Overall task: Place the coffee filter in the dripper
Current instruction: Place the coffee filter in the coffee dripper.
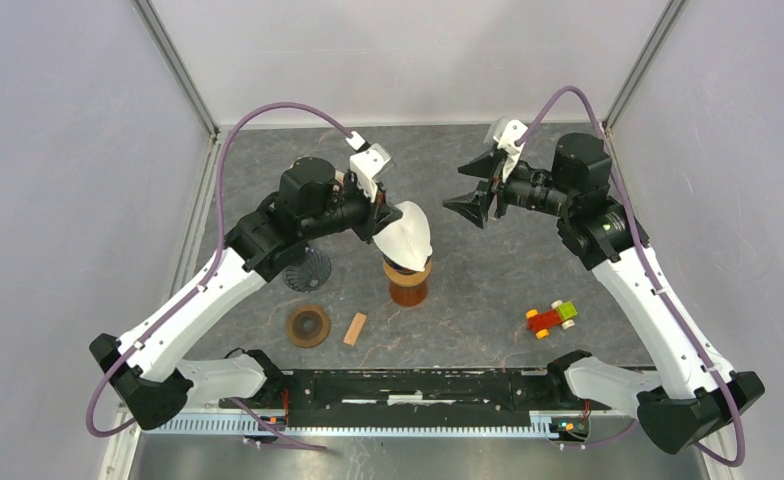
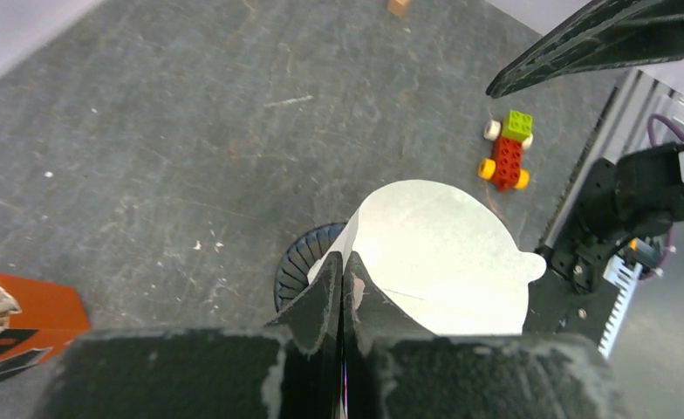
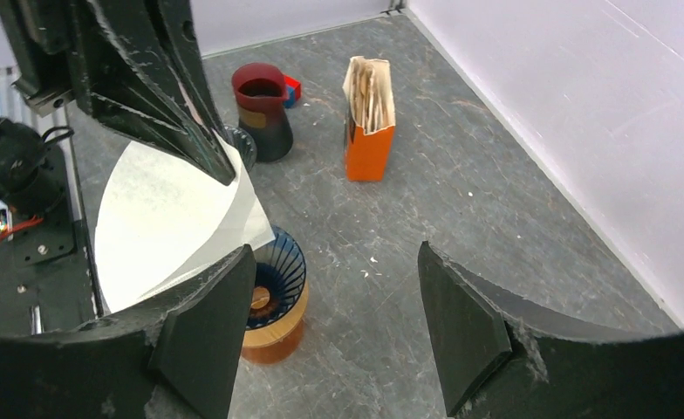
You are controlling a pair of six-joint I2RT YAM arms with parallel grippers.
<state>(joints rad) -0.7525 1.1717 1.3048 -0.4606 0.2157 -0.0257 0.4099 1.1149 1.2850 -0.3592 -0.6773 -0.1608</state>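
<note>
Grey table (image 1: 468, 160): toy car (image 1: 551, 318) near dripper (image 3: 282, 271); left tool (image 2: 343, 279) clamps filter (image 1: 406, 232), right tool (image 1: 465, 188) apart.

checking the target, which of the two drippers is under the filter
The dripper on the orange stand, mid-table, under the filter; the other dripper stands bare on the table by the left arm.

Over dripper (image 3: 279, 272): blocked by coffee filter (image 3: 164, 218) hanging just above.
Right of dripper: open worktop (image 1: 488, 270), passable.
Near edge: toy car (image 1: 551, 318) right, wooden block (image 1: 355, 328) left.
</note>
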